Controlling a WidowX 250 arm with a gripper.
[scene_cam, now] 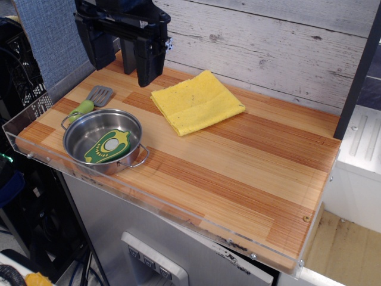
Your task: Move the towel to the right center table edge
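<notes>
The yellow folded towel [196, 102] lies flat on the wood-plank table, toward the back middle. My gripper [122, 62] hangs above the back left of the table, just left of the towel and apart from it. Its two black fingers [149, 62] stand wide open with nothing between them. The right table edge [324, 196], rimmed by a clear acrylic strip with screws, is well to the right of the towel.
A steel pot [102, 142] with a green and yellow toy inside sits at the front left. A spatula [90, 102] with a green handle lies behind the pot. A whitewashed plank wall [268, 47] backs the table. A dark post [360, 71] stands at the right.
</notes>
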